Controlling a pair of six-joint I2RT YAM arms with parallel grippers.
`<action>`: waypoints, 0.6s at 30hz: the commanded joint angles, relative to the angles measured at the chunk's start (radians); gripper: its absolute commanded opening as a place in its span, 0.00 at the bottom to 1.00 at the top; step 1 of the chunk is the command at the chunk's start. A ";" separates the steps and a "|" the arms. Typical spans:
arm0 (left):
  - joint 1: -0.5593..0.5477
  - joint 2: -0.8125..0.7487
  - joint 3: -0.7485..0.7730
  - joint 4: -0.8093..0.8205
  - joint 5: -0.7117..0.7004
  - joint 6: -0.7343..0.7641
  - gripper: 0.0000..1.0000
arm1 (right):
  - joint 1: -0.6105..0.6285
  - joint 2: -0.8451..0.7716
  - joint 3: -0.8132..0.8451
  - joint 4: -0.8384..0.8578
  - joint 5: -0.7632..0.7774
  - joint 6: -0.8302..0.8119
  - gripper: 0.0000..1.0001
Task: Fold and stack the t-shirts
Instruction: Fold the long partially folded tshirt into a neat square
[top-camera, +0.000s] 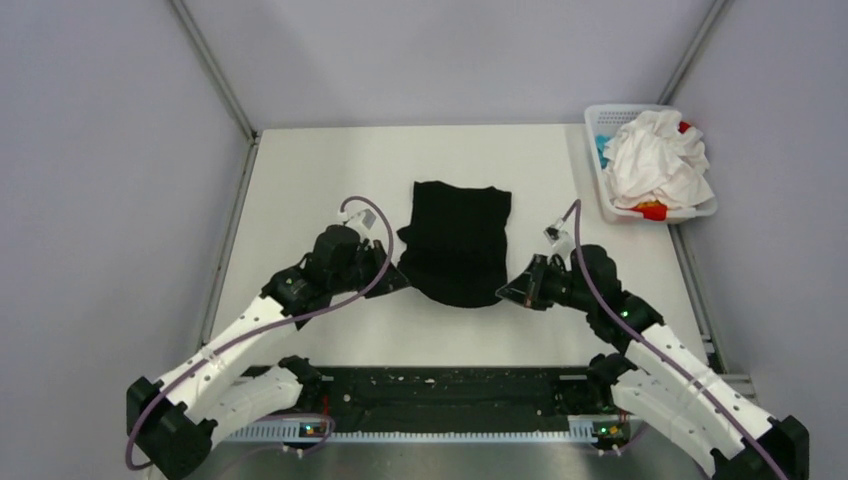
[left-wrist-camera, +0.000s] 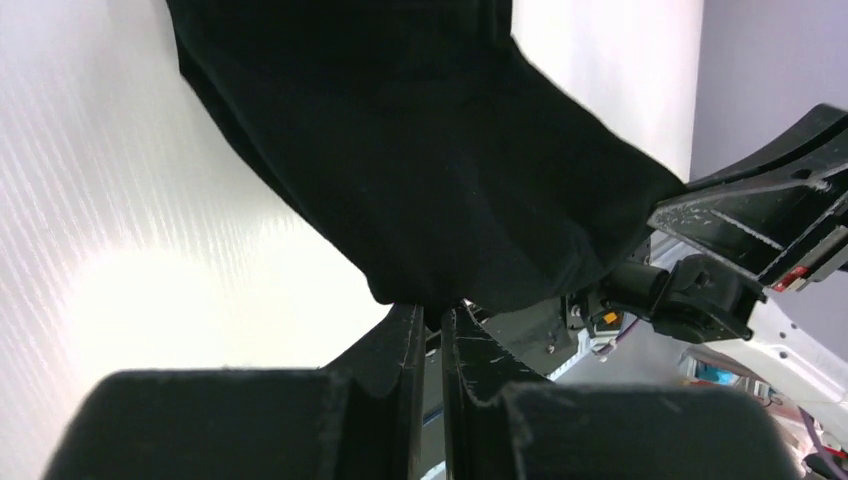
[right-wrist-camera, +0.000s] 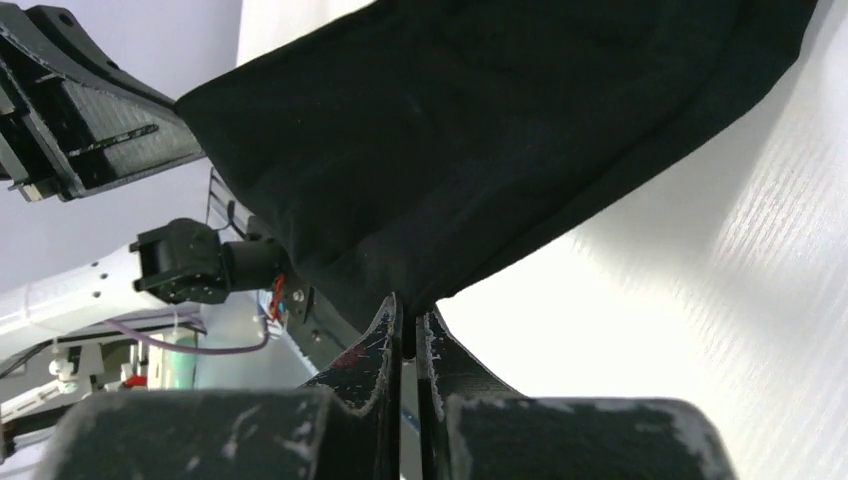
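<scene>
The black t-shirt (top-camera: 456, 240) lies partly folded in the middle of the table, its near edge lifted off the surface. My left gripper (top-camera: 398, 282) is shut on the near left corner of it; in the left wrist view the black cloth (left-wrist-camera: 430, 160) hangs from the closed fingertips (left-wrist-camera: 408, 330). My right gripper (top-camera: 505, 295) is shut on the near right corner; in the right wrist view the cloth (right-wrist-camera: 480, 130) rises from between the fingertips (right-wrist-camera: 388, 325). White t-shirts (top-camera: 655, 160) with bits of red and blue cloth are heaped in the basket.
A white plastic lattice basket (top-camera: 606, 196) stands at the table's far right corner. A black strip with a metal rail (top-camera: 450, 400) runs along the near edge between the arm bases. Grey walls enclose the table on three sides.
</scene>
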 joint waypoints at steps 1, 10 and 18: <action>-0.001 -0.009 0.094 -0.032 -0.063 0.027 0.00 | 0.012 -0.047 0.090 -0.071 0.006 0.010 0.00; 0.043 0.221 0.351 -0.010 -0.165 0.136 0.00 | 0.010 0.125 0.276 -0.065 0.278 -0.088 0.00; 0.164 0.464 0.578 -0.016 -0.091 0.209 0.00 | -0.110 0.279 0.378 0.036 0.294 -0.131 0.00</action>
